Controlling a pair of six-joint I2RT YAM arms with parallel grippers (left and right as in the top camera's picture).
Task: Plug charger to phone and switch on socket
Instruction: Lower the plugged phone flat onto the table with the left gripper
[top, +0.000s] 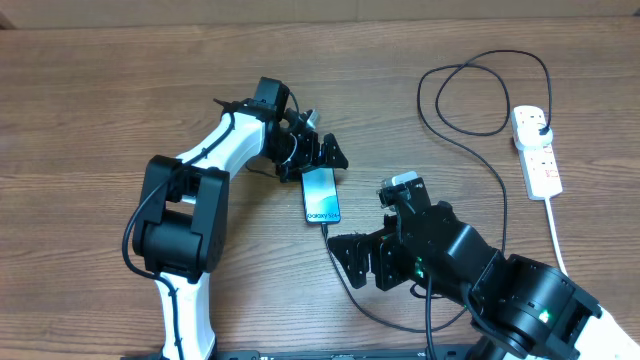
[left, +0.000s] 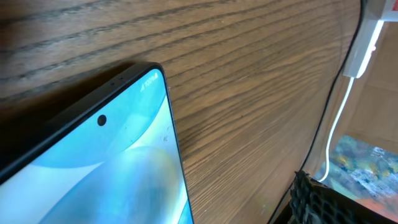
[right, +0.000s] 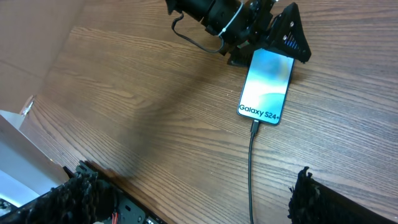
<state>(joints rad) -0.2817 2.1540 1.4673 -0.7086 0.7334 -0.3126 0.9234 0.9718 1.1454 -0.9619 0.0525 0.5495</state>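
Observation:
The phone (top: 321, 195) lies flat on the table with its light blue screen lit and "Galaxy" text showing. It also shows in the right wrist view (right: 266, 87) and in the lower left of the left wrist view (left: 93, 174). The charger (top: 504, 215) is a thin black cable. Its tip is in the phone's bottom port (right: 255, 127) and its plug sits in the socket (top: 537, 160). My left gripper (top: 318, 157) straddles the phone's top end, and its one visible finger (left: 311, 199) stands apart from the phone's edge. My right gripper (top: 352, 262) is open and empty below the phone, with the cable (right: 250, 168) on the table between its fingers.
The socket's thick white cord (top: 556, 235) runs toward the front right edge. The charger cable loops at the back of the table (top: 470, 62) and curves round my right arm (top: 470, 260). The left arm's base (top: 244, 353) stands at the left.

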